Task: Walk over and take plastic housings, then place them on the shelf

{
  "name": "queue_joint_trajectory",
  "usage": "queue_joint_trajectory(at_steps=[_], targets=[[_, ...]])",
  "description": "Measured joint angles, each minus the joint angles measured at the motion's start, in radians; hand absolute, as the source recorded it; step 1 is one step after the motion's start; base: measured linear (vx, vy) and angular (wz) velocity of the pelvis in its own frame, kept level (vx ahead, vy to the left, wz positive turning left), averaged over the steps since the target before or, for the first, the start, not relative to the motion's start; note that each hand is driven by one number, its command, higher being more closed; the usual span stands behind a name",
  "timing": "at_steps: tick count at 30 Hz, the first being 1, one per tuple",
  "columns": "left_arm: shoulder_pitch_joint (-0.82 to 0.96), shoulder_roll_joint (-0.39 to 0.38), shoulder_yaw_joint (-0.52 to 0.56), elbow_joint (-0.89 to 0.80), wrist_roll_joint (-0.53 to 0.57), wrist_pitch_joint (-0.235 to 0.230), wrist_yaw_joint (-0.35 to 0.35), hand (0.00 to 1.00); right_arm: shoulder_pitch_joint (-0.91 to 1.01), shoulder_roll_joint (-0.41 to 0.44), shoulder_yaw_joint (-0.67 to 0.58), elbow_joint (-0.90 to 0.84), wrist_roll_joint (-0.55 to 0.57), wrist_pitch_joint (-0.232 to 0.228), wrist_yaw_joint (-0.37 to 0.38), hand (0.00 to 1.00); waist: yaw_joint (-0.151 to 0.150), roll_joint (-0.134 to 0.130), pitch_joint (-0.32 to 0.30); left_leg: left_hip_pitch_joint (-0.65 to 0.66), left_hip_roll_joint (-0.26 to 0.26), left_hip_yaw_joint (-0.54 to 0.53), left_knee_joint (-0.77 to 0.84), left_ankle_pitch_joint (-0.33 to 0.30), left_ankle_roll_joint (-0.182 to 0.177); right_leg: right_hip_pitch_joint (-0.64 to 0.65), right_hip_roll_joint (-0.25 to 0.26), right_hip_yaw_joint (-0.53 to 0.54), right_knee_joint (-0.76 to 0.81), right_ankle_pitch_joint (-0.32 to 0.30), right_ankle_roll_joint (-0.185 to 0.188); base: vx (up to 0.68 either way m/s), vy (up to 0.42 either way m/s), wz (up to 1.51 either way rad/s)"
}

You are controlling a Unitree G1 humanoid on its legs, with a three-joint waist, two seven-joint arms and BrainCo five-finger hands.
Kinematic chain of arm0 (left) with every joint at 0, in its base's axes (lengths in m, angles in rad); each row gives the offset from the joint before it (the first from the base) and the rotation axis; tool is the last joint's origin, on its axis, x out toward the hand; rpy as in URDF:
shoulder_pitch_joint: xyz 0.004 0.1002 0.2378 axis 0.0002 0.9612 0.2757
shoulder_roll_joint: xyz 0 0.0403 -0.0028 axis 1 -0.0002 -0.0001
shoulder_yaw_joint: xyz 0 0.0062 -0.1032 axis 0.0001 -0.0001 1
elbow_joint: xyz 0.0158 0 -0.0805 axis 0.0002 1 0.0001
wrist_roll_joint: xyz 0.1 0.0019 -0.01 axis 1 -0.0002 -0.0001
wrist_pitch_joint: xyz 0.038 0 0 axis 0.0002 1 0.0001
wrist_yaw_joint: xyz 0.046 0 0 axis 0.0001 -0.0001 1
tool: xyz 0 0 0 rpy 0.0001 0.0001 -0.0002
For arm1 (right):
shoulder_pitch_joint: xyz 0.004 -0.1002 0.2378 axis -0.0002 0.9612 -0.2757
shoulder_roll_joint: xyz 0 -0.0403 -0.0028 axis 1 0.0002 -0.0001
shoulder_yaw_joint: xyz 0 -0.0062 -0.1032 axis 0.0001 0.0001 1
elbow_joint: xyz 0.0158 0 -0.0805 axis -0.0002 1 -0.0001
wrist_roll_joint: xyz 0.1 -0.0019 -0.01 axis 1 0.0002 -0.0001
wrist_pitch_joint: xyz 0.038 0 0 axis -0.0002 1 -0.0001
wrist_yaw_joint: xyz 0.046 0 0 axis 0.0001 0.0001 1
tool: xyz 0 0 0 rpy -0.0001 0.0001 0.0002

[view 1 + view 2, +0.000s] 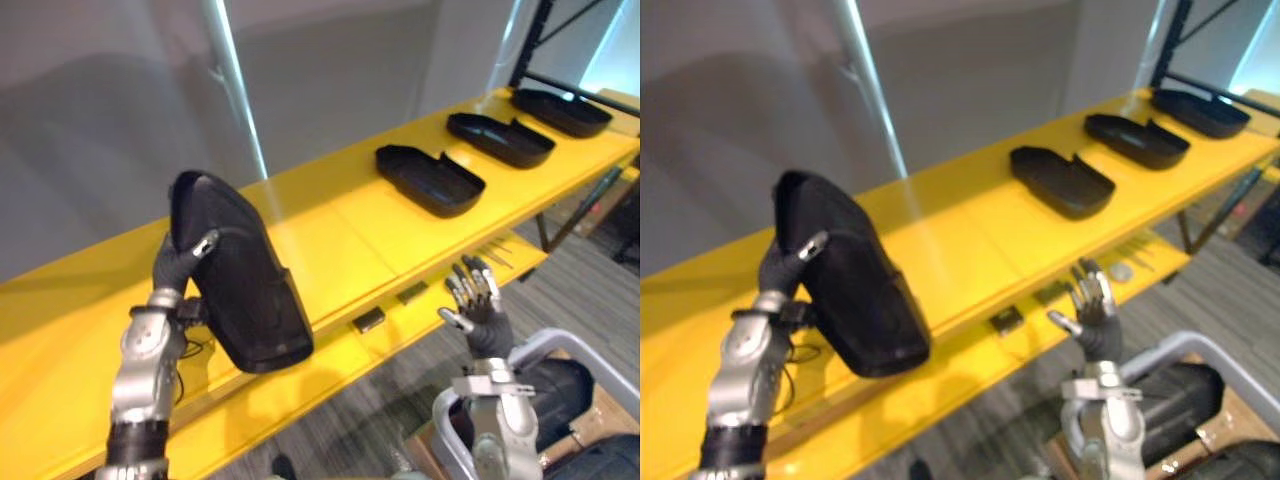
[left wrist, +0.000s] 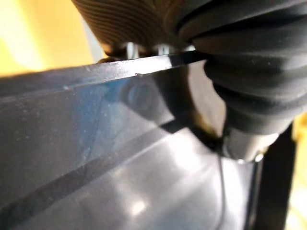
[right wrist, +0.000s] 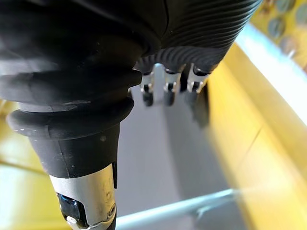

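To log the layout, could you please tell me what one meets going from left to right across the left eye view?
Left hand → held plastic housing → then, lying on the yellow shelf: nearest housing → middle housing → farthest housing.

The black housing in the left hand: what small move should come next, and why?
Probably lower the housing onto the bare yellow shelf, to the left of the three housings lying there. The left hand grips it tilted above the shelf, not resting on it; the right hand is open and holds nothing.
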Motion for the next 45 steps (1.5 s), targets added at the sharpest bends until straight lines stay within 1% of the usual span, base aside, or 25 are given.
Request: queue_joint_trajectory(at_steps=[2,3,5,6,7,8,9,10,11,13,15,16,17,19,23,25,26,29,31,32,34,37,40,43,45], targets=[[-0.124,0.113,-0.051,0.170,0.006,0.017,-0.005,1.00,0.012,-0.025,0.017,0.002,0.000,0.002,0.004,0.00,-0.011,-0.001,0.000,0.006,0.009,0.030,0.000,0.000,-0.001,-0.017,0.007,0.032,0.001,0.008,0.012,0.02,-0.008,-0.38],[-0.151,0.131,-0.066,0.200,0.006,0.024,-0.006,1.00,0.015,-0.028,0.017,0.002,0.000,0.006,0.006,0.00,-0.015,-0.001,-0.001,0.006,0.009,0.033,0.000,0.000,-0.001,-0.019,0.007,0.034,0.001,0.010,0.015,0.03,-0.004,-0.21],[-0.228,0.173,-0.099,0.282,0.009,0.059,-0.018,1.00,0.019,-0.034,0.032,0.008,-0.001,0.029,0.020,0.00,-0.036,-0.001,-0.001,0.006,0.009,0.040,0.001,0.000,0.000,-0.027,0.008,0.053,0.008,0.018,0.024,0.07,-0.001,-0.14],[-0.244,0.179,-0.111,0.301,0.009,0.066,-0.018,1.00,0.020,-0.037,0.036,0.011,-0.001,0.034,0.023,0.00,-0.038,-0.001,-0.001,0.006,0.010,0.040,0.003,0.001,0.000,-0.030,0.008,0.057,0.008,0.019,0.024,0.07,-0.002,-0.14],[-0.270,0.187,-0.122,0.333,0.020,0.089,-0.018,1.00,0.020,-0.047,0.060,0.021,-0.006,0.042,0.025,0.00,-0.048,-0.001,-0.001,0.006,0.010,0.040,0.004,0.001,0.000,-0.031,0.009,0.060,0.008,0.020,0.025,0.04,-0.004,-0.07],[-0.279,0.189,-0.125,0.349,0.022,0.100,-0.018,1.00,0.021,-0.050,0.071,0.023,-0.009,0.046,0.027,0.00,-0.055,-0.001,-0.001,0.006,0.010,0.040,0.004,0.001,0.000,-0.031,0.009,0.060,0.008,0.020,0.025,0.04,-0.002,-0.07],[-0.304,0.192,-0.135,0.387,0.045,0.124,-0.014,1.00,0.029,-0.052,0.090,0.022,-0.008,0.061,0.030,0.00,-0.062,-0.001,-0.001,0.006,0.011,0.040,0.004,0.001,0.000,-0.034,0.010,0.064,0.008,0.020,0.025,0.02,-0.001,-0.06],[-0.313,0.196,-0.149,0.399,0.048,0.131,-0.011,1.00,0.033,-0.052,0.095,0.022,-0.008,0.067,0.030,0.00,-0.063,-0.001,-0.001,0.006,0.012,0.040,0.004,0.001,0.000,-0.036,0.011,0.067,0.008,0.020,0.025,0.02,-0.001,-0.13],[-0.324,0.201,-0.161,0.415,0.050,0.150,-0.011,1.00,0.040,-0.052,0.099,0.022,-0.008,0.079,0.031,0.00,-0.064,-0.001,-0.001,0.006,0.013,0.041,0.004,0.001,0.000,-0.042,0.013,0.077,0.009,0.020,0.025,0.00,0.001,-0.15],[-0.336,0.202,-0.160,0.435,0.052,0.184,-0.010,1.00,0.049,-0.053,0.100,0.022,-0.008,0.086,0.031,0.00,-0.068,-0.001,0.000,0.002,0.015,0.041,0.004,0.001,0.000,-0.051,0.015,0.083,0.013,0.019,0.024,-0.01,0.003,-0.09],[-0.342,0.210,-0.160,0.456,0.033,0.241,-0.007,1.00,0.054,-0.056,0.105,0.021,-0.008,0.104,0.030,0.00,-0.082,0.000,0.000,-0.007,0.017,0.041,0.004,0.001,0.000,-0.067,0.018,0.086,0.024,0.017,0.021,0.00,0.000,0.00],[-0.342,0.214,-0.160,0.460,0.025,0.255,-0.004,1.00,0.054,-0.056,0.107,0.021,-0.008,0.106,0.030,0.00,-0.086,0.001,0.001,-0.010,0.018,0.041,0.004,0.001,0.000,-0.070,0.019,0.087,0.025,0.017,0.021,-0.03,0.008,-0.05],[-0.342,0.219,-0.160,0.477,-0.005,0.280,0.004,1.00,0.058,-0.060,0.114,0.021,-0.008,0.108,0.031,0.00,-0.089,0.002,0.001,-0.012,0.019,0.043,0.004,0.001,-0.001,-0.074,0.020,0.092,0.027,0.018,0.021,-0.02,0.006,-0.06],[-0.342,0.219,-0.160,0.500,-0.045,0.315,0.024,1.00,0.068,-0.063,0.123,0.020,-0.008,0.110,0.031,0.00,-0.090,0.003,0.002,-0.010,0.021,0.046,0.004,0.001,-0.001,-0.082,0.022,0.099,0.034,0.018,0.020,-0.03,0.009,-0.09],[-0.327,0.219,-0.155,0.534,-0.123,0.335,0.092,1.00,0.074,-0.070,0.137,0.012,-0.007,0.120,0.027,0.00,-0.090,0.017,0.020,-0.010,0.022,0.057,0.004,0.002,-0.002,-0.094,0.023,0.111,0.042,0.016,0.017,-0.03,0.009,-0.07],[-0.321,0.219,-0.147,0.535,-0.145,0.335,0.102,1.00,0.075,-0.073,0.142,0.010,-0.007,0.120,0.025,0.00,-0.088,0.021,0.032,-0.010,0.023,0.061,0.004,0.003,-0.003,-0.099,0.023,0.113,0.048,0.015,0.015,-0.02,0.008,-0.07],[-0.317,0.219,-0.143,0.535,-0.153,0.334,0.108,1.00,0.075,-0.076,0.142,0.002,-0.005,0.120,0.023,0.00,-0.089,0.023,0.043,-0.010,0.023,0.061,0.004,0.003,-0.004,-0.101,0.023,0.113,0.053,0.015,0.015,-0.02,0.007,-0.04],[-0.287,0.219,-0.136,0.536,-0.156,0.329,0.138,1.00,0.076,-0.088,0.142,-0.010,0.001,0.119,0.021,0.00,-0.098,0.022,0.047,-0.010,0.023,0.062,0.004,0.003,-0.005,-0.102,0.023,0.113,0.057,0.017,0.019,0.00,0.000,0.00],[-0.284,0.219,-0.136,0.543,-0.155,0.326,0.159,1.00,0.076,-0.092,0.142,-0.010,0.001,0.119,0.021,0.00,-0.098,0.020,0.050,-0.010,0.023,0.061,0.004,0.003,-0.005,-0.102,0.023,0.113,0.058,0.017,0.019,0.00,0.000,0.00],[-0.283,0.218,-0.128,0.544,-0.153,0.324,0.172,0.00,0.075,-0.093,0.142,-0.010,0.001,0.119,0.021,0.00,-0.100,0.019,0.059,-0.010,0.023,0.060,0.004,0.003,-0.005,-0.102,0.023,0.112,0.059,0.017,0.019,0.00,0.000,0.00],[-0.283,0.216,-0.111,0.544,-0.149,0.313,0.190,0.00,0.074,-0.094,0.143,-0.010,0.002,0.119,0.021,0.00,-0.101,0.019,0.073,-0.010,0.023,0.060,0.004,0.003,-0.005,-0.102,0.023,0.113,0.061,0.017,0.019,0.00,0.000,0.00],[-0.282,0.216,-0.111,0.544,-0.140,0.310,0.238,0.00,0.074,-0.099,0.146,-0.010,0.008,0.119,0.021,0.00,-0.103,0.020,0.096,-0.010,0.023,0.060,0.004,0.004,-0.005,-0.104,0.023,0.113,0.066,0.016,0.018,0.00,0.000,0.00],[-0.282,0.205,-0.111,0.544,-0.129,0.310,0.264,0.00,0.075,-0.106,0.156,-0.010,0.023,0.118,0.021,0.00,-0.108,0.020,0.101,-0.012,0.023,0.061,0.004,0.003,-0.005,-0.111,0.023,0.113,0.073,0.012,0.017,0.00,0.000,0.00],[-0.284,0.198,-0.110,0.544,-0.107,0.309,0.309,0.00,0.076,-0.107,0.168,-0.010,0.054,0.118,0.020,0.00,-0.116,0.021,0.101,-0.016,0.023,0.062,0.005,0.003,-0.005,-0.118,0.023,0.115,0.078,0.010,0.016,0.00,0.000,0.00],[-0.284,0.198,-0.110,0.542,-0.099,0.309,0.322,0.00,0.077,-0.107,0.168,-0.010,0.062,0.118,0.020,0.00,-0.118,0.023,0.102,-0.016,0.023,0.063,0.005,0.003,-0.005,-0.118,0.023,0.115,0.079,0.009,0.017,0.00,0.000,0.00]])
